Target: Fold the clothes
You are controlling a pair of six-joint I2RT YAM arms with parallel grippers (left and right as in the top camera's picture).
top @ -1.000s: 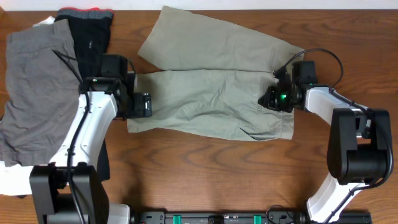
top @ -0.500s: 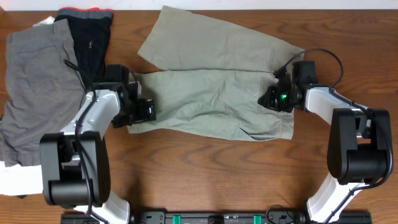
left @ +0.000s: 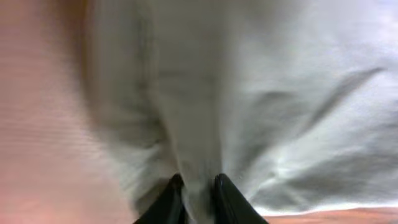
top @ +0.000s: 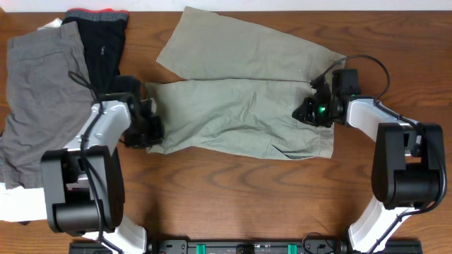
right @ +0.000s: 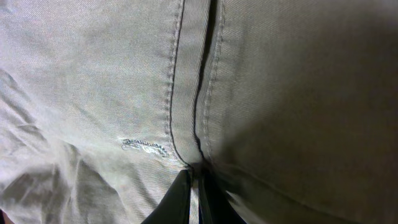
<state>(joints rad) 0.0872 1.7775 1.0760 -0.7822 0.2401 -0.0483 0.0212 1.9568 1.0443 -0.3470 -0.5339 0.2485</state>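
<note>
The clothes, a pair of light khaki shorts [top: 240, 106], lie spread flat mid-table with one leg angled up-left and the other pointing left. My left gripper [top: 151, 128] sits at the hem of the lower leg. In the left wrist view a fold of the khaki cloth [left: 261, 112] is pinched in my left gripper [left: 199, 196], and the black fingertips [left: 175, 194] stand close together. My right gripper [top: 308, 111] rests on the shorts near the crotch seam [right: 202, 81]. There my right gripper [right: 196, 198] is shut on a thin pinch of fabric.
Darker grey shorts [top: 39, 92] lie at the far left, beside a black garment with a red waistband [top: 99, 35] at the back left. A white item [top: 18, 204] shows at the front-left edge. Bare wooden table [top: 233, 197] runs along the front.
My left arm swung in, and its gripper went from wide open to shut on the lower leg's hem, ending slightly nearer the front. The right gripper stayed put on the cloth.
</note>
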